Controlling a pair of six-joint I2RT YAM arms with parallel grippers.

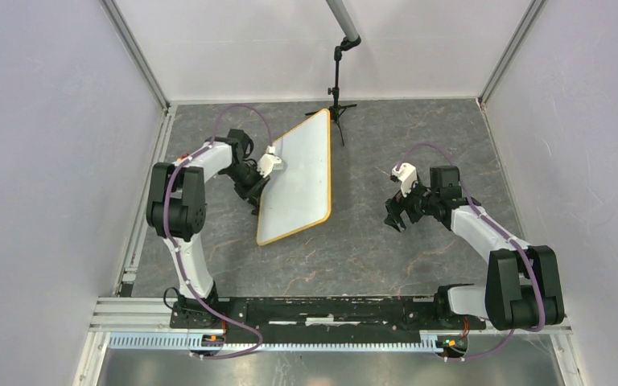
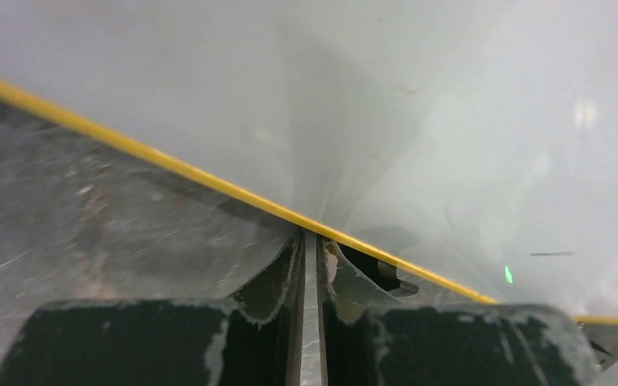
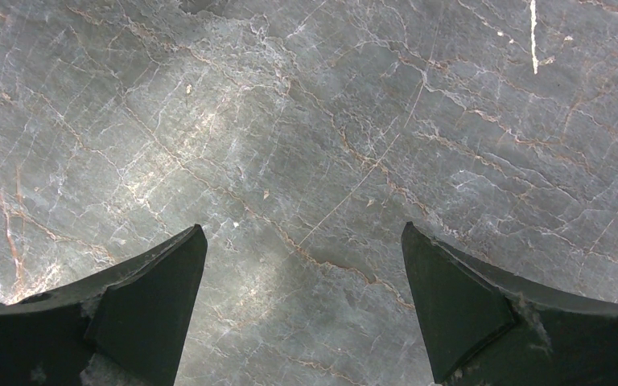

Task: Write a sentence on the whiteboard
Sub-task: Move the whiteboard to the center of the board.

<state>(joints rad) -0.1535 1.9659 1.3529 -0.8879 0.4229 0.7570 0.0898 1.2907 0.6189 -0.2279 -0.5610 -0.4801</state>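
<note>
Left tool [image 2: 312, 238] nearly pressed together, tips at the yellow rim [image 2: 169, 165] of the whiteboard [image 1: 302, 181]; true pinch unclear. Board sits left-centre on the desk [image 1: 386, 249], long axis near-left to far-right, left arm nearer. Right tool [image 3: 304, 241] spread wide over the desk, well apart. Top view shows no writing; left wrist shows the rim and much of the white surface.

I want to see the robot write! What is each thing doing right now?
whiteboard: on the table, no writing visible.
left gripper: fingers almost closed, tips at the whiteboard's yellow rim; can't tell if it grips anything.
right gripper: wide open, empty, over bare table.
black stand: upright at the back.
</note>
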